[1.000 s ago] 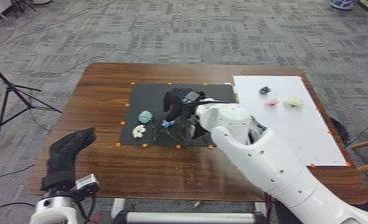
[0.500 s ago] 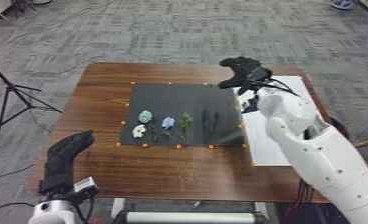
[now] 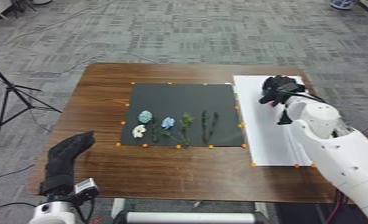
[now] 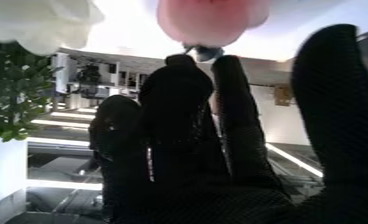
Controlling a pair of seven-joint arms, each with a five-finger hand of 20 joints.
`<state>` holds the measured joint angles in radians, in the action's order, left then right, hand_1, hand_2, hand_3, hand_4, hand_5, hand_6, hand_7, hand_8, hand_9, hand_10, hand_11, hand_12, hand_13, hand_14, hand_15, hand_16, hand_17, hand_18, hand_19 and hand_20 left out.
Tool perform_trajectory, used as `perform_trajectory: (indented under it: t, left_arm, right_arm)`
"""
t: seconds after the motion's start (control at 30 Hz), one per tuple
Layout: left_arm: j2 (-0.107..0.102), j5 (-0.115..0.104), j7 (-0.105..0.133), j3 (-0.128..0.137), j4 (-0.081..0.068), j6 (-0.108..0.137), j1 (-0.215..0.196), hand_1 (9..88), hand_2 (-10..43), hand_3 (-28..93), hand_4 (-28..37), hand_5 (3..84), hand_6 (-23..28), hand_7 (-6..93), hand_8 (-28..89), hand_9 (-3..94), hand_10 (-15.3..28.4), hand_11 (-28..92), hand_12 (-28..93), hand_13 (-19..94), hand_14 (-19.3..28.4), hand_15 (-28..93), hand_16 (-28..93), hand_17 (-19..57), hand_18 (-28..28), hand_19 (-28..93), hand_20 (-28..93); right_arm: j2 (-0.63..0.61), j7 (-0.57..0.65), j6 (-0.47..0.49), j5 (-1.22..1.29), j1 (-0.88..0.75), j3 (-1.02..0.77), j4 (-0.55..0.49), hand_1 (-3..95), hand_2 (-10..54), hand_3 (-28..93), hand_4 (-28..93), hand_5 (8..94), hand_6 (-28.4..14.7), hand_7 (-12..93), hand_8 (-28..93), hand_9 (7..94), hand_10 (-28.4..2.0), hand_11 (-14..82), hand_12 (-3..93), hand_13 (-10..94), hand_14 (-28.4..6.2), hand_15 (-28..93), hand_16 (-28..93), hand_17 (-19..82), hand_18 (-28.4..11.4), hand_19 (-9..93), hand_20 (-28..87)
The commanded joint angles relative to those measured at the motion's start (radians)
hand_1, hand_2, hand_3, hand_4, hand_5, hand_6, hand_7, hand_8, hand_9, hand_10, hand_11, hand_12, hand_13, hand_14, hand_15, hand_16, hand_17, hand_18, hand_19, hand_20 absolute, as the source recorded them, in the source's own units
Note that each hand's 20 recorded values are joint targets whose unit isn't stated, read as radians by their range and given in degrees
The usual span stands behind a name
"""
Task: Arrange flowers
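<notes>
Since the flowers (image 3: pixel 168 122) are laid side by side on the black mat (image 3: pixel 185 95), each can presumably be lifted singly; over the white board (image 3: pixel 266 145), the right hand (image 3: pixel 277 88) is spread, its fingertips near the pink flower (image 4: pixel 209 21), probably for a pinch.

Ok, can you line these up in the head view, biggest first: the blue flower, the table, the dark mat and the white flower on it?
1. Table
2. Dark mat
3. Blue flower and white flower: too alike to rank.
</notes>
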<state>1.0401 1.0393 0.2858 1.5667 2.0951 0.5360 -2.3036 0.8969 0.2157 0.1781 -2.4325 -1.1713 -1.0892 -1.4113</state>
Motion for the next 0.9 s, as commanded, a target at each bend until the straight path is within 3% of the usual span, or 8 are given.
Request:
perform_trajectory:
  t: [0.03, 0.33, 0.43, 0.53, 0.57, 0.63, 0.7, 0.9]
  left_arm:
    - [0.012, -0.002, 0.001, 0.008, 0.016, 0.005, -0.017, 30.7, 1.2, 68, -24.5, 53.4, -0.3, 21.0, -10, 51.4, 13.6, 25, 14, 40, 16.6, 23, 1, 3.6, 13.2, 15, 17]
    - [0.015, 0.003, 0.002, 0.01, 0.016, -0.005, -0.021, 30.7, 1.1, 68, -24.5, 53.3, -0.5, 21.1, -10, 51.4, 13.7, 25, 14, 40, 16.6, 23, 1, 3.6, 13.2, 15, 17]
    - [0.013, 0.0, 0.003, 0.009, 0.016, -0.01, -0.022, 30.8, 1.2, 68, -24.5, 53.3, -0.5, 21.2, -10, 51.4, 13.7, 25, 14, 40, 16.7, 23, 1, 3.6, 13.2, 15, 17]
    - [0.015, -0.002, -0.001, 0.006, 0.013, -0.009, -0.018, 30.8, 1.2, 68, -24.6, 53.3, -0.5, 21.1, -10, 51.4, 13.7, 25, 14, 40, 16.7, 23, 1, 3.6, 13.2, 15, 17]
    - [0.016, -0.004, 0.0, 0.006, 0.014, -0.006, -0.019, 30.7, 1.2, 68, -24.6, 53.3, -0.5, 21.1, -10, 51.4, 13.7, 25, 14, 40, 16.7, 23, 1, 3.6, 13.2, 15, 17]
    - [0.015, -0.001, -0.005, 0.005, 0.012, -0.01, -0.014, 30.8, 1.3, 68, -24.7, 53.3, -0.4, 21.1, -10, 51.4, 13.7, 25, 14, 40, 16.7, 23, 1, 3.6, 13.2, 15, 17]
    - [0.012, 0.0, -0.005, 0.005, 0.011, -0.008, -0.01, 30.7, 1.4, 68, -24.8, 53.3, -0.3, 21.1, -10, 51.4, 13.8, 25, 14, 40, 16.7, 23, 1, 3.6, 13.1, 15, 17]
    - [0.006, 0.0, -0.009, 0.011, 0.012, -0.006, -0.011, 30.6, 1.5, 68, -24.9, 53.3, -0.2, 20.9, -10, 51.4, 13.7, 25, 14, 40, 16.8, 23, 1, 3.6, 13.1, 15, 17]
  right_arm:
    - [-0.064, 0.016, 0.027, 0.017, -0.09, -0.035, -0.063, 41.4, -9.5, 68, -21, 52.0, -1.4, 19, -7, 57.0, -14.2, 11.7, 21.2, 77, -6.7, 65, 33, 51, -16.8, 93, 52]
    - [-0.078, 0.006, 0.021, 0.024, -0.094, -0.039, -0.081, 40.3, -9.5, 68, -21, 50.8, -1.6, 18, -7, 56.5, -14.3, 11.7, 21.0, 77, -6.9, 65, 33, 52, -17.0, 93, 53]
    - [-0.088, 0.008, -0.026, 0.025, -0.1, -0.016, -0.078, 41.7, -9.5, 67, -21, 51.0, -1.3, 18, -7, 56.8, -14.3, 11.8, 21.0, 77, -6.7, 65, 33, 52, -17.0, 93, 53]
    - [-0.085, 0.006, -0.113, 0.04, -0.102, 0.006, -0.049, 46.9, -9.5, 67, -21, 56.2, -0.1, 21, -8, 62.0, -12.9, 13.8, 20.6, 79, -5.5, 65, 33, 53, -16.1, 93, 53]
    - [-0.08, -0.004, -0.149, 0.046, -0.099, 0.013, -0.033, 49.4, -9.5, 66, -21, 58.4, -0.1, 21, -3, 65.3, -12.4, 15.2, 20.4, 80, -5.2, 64, 33, 54, -15.8, 93, 53]
    - [-0.085, -0.016, -0.215, 0.061, -0.105, 0.025, -0.026, 58.3, -9.5, 57, -19, 68.3, -0.4, 22, 7, 78.5, -9.1, 6.8, 31.8, 83, -4.3, 63, 33, 57, -15.1, 93, 54]
    - [-0.096, -0.026, -0.27, 0.081, -0.1, 0.038, -0.037, 61.9, -9.5, 57, -19, 74.5, -0.4, 22, 8, 84.8, -8.8, 5.8, 34.5, 85, -3.5, 62, 33, 58, -14.6, 93, 54]
    - [-0.091, -0.023, -0.337, 0.182, -0.042, 0.076, -0.148, 63.0, -9.5, 57, -19, 77.5, -0.9, 22, 8, 87.9, -9.6, 6.4, 35.2, 87, -2.7, 61, 34, 61, -14.0, 93, 54]
